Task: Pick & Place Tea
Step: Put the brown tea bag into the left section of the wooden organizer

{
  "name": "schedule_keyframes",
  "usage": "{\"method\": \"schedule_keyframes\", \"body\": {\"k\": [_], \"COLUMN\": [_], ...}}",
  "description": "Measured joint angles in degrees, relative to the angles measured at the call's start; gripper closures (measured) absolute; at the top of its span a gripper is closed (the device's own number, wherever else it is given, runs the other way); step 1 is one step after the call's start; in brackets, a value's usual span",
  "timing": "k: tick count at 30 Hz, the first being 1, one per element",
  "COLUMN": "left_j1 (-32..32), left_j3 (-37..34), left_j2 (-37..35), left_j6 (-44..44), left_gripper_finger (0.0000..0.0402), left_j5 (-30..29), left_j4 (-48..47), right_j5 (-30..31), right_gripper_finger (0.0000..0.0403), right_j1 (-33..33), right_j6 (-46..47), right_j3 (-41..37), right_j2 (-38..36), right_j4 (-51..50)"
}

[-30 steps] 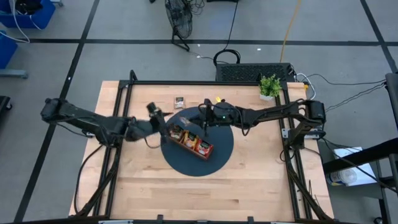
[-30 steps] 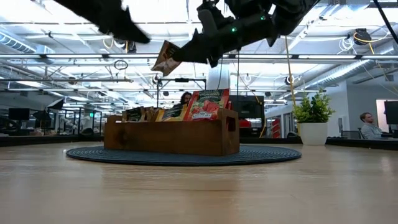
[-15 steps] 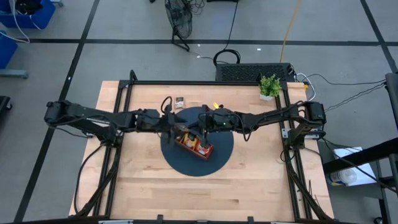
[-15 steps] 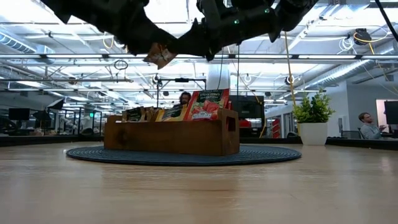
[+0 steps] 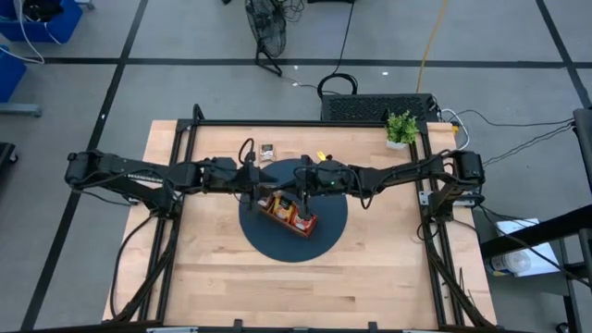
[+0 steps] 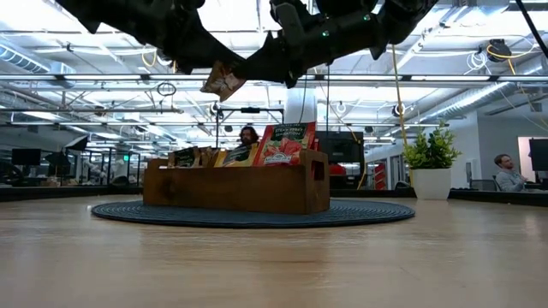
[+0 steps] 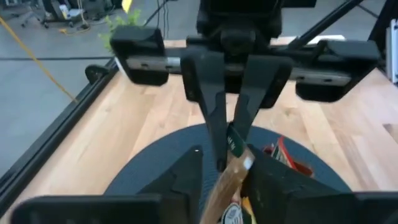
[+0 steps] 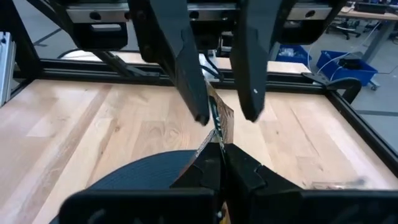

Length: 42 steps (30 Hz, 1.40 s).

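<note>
A brown tea sachet (image 6: 223,79) hangs in the air above the left end of the wooden tray (image 6: 235,184), which stands on a dark round mat (image 5: 324,231). My right gripper (image 8: 221,148) is shut on it, reaching in from the table's right. My left gripper (image 7: 227,158) comes from the left and is open, one finger (image 8: 189,74) on either side of the sachet's free end. I cannot tell whether it touches the sachet. Red (image 6: 287,144) and other sachets stand upright in the tray. My right gripper pinches the sachet between its two fingers by one edge (image 8: 216,138). The fingers (image 6: 257,67) come from the table's right, slanting slightly down. The sachet sticks out beyond the fingertips toward the left arm, tilted and lifted clear of the tray.
One sachet (image 5: 267,151) lies on the wood at the far side of the mat. A green potted plant (image 5: 400,128) stands at the far right corner. A black frame (image 5: 305,123) runs around the tabletop.
My left gripper has swung toward the table's right and turned level, coming up to the sachet that my right gripper holds; its fingers now stand around the sachet's free end. The sachet has stayed in the air over the tray.
</note>
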Motion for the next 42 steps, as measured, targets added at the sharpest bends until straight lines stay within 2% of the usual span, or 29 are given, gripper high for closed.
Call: {"method": "schedule_keyframes", "body": {"k": [11, 13, 19, 22, 28, 33, 37, 42], "left_j1": [0.0, 0.0, 0.0, 0.0, -0.1, 0.0, 0.0, 0.1], "left_j3": [0.0, 0.0, 0.0, 0.0, 0.0, -0.4, -6.5, -19.0], "left_j2": [-0.7, -0.7, -0.7, -0.9, -7.3, -12.4, -14.3, -15.7], "left_j6": [0.1, -0.8, 0.8, 2.1, 4.7, 5.0, 5.7, 4.0], "left_gripper_finger": [0.0394, 0.0396, 0.0365, 0.0384, 0.0398, 0.0399, 0.04, 0.04], "left_j5": [0.2, 0.2, 0.0, -1.1, -3.1, -4.2, -3.7, 0.2], "left_j4": [-0.3, -0.5, -2.5, -3.3, -7.6, -12.5, -10.0, 7.7], "right_j5": [0.0, 0.0, 0.0, 0.1, 0.2, 0.0, 0.1, 0.1], "right_gripper_finger": [0.0403, 0.0403, 0.0403, 0.0403, 0.0398, 0.0388, 0.0386, 0.0386], "right_j1": [0.0, 0.0, 0.0, 0.0, -0.1, 0.0, 0.0, 0.0], "right_j6": [0.2, 0.2, 0.2, 0.2, 1.9, 1.8, 1.7, 1.7], "right_j3": [0.0, 0.0, 0.0, 0.0, 0.3, -0.2, -0.2, -0.2], "right_j2": [0.3, 0.3, 0.3, 0.3, 0.2, 0.5, 0.2, 0.2], "right_j4": [0.7, 0.7, 1.0, 1.0, 2.3, -0.8, -0.2, 0.4]}}
